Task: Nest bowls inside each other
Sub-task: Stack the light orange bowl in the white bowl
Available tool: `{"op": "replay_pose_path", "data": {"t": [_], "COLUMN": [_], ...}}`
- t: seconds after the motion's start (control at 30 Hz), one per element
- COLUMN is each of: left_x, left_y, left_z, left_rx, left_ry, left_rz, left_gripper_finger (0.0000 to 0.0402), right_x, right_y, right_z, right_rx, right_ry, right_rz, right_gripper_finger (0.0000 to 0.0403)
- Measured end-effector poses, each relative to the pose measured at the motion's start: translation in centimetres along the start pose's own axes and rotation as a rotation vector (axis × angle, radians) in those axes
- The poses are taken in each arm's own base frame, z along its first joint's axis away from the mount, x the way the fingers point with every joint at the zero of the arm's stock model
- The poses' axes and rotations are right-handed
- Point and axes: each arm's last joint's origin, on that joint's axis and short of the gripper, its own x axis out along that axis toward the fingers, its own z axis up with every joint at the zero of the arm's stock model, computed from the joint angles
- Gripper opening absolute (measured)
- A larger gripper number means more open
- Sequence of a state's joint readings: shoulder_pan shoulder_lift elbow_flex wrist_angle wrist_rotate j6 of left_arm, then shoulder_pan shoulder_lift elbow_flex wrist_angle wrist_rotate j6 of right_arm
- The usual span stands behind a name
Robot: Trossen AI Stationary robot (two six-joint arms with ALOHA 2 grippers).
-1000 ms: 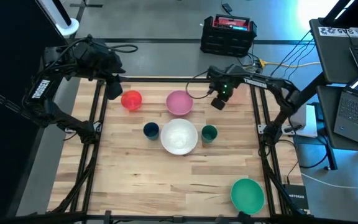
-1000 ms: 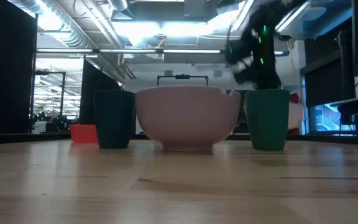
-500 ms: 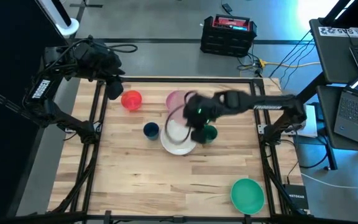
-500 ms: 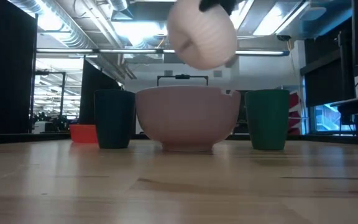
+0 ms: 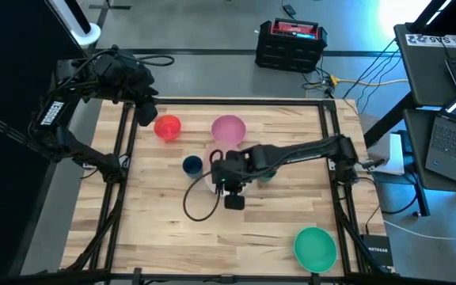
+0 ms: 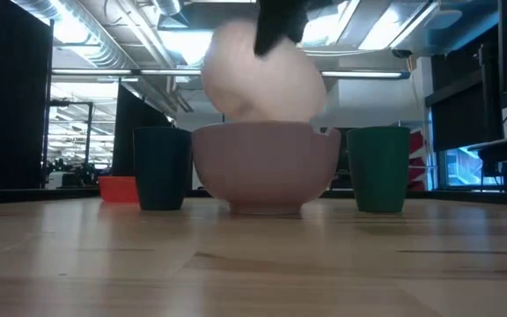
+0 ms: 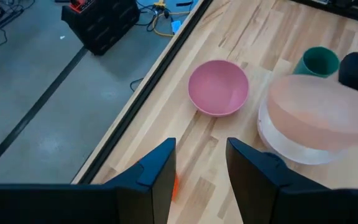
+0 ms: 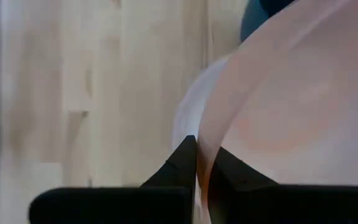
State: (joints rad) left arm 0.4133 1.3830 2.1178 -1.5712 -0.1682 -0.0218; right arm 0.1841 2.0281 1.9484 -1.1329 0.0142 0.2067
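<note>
A translucent peach bowl (image 6: 258,79) hangs tilted just over the white bowl (image 7: 291,149) at the table's middle, with my right gripper (image 8: 196,155) shut on it; in the high view this gripper (image 5: 226,184) covers both bowls. Around them stand a pink bowl (image 5: 229,128), an orange-red bowl (image 5: 167,127), a dark blue cup (image 5: 192,165) and a dark green cup (image 6: 378,167). A teal-green bowl (image 5: 315,247) sits at the near right. My left gripper (image 7: 201,174) waits open above the far left corner. My right gripper pinches the peach bowl's rim (image 8: 207,140), one finger inside the bowl and one outside. The fingers come steeply from above. The bowl hangs tilted below them; whether its bottom (image 6: 262,114) touches the white bowl, I cannot tell.
Black frame rails (image 5: 125,158) run along the table's left and right sides. A dark cable loop (image 5: 200,198) hangs beside my right gripper. Bare wood (image 5: 212,237) lies toward the near edge. A black case (image 5: 290,43) stands on the floor beyond the far edge.
My right gripper has swung from the far right corner toward the table's middle and near side, rolling as it went, with the peach bowl in its hold. The bowl now hangs tilted over the white bowl.
</note>
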Motion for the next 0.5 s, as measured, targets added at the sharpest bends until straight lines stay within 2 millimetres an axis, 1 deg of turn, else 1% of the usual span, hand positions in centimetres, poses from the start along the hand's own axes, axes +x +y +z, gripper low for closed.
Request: {"op": "replay_pose_path", "data": {"t": [0.1, 0.5], "left_x": [0.0, 0.0], "left_y": [0.0, 0.0], "left_z": [0.0, 0.0], "left_rx": [0.007, 0.039], "left_ry": [0.0, -0.001], "left_rz": [0.0, 0.0], "left_gripper_finger": [0.0124, 0.0124], "right_x": [1.9, 5.7], "right_y": [-0.4, -0.2], "right_z": [-0.2, -0.4], "right_rx": [0.004, 0.001], "right_ry": [0.08, 0.18], "right_rz": [-0.028, -0.02], "right_gripper_finger": [0.0, 0.0002]}}
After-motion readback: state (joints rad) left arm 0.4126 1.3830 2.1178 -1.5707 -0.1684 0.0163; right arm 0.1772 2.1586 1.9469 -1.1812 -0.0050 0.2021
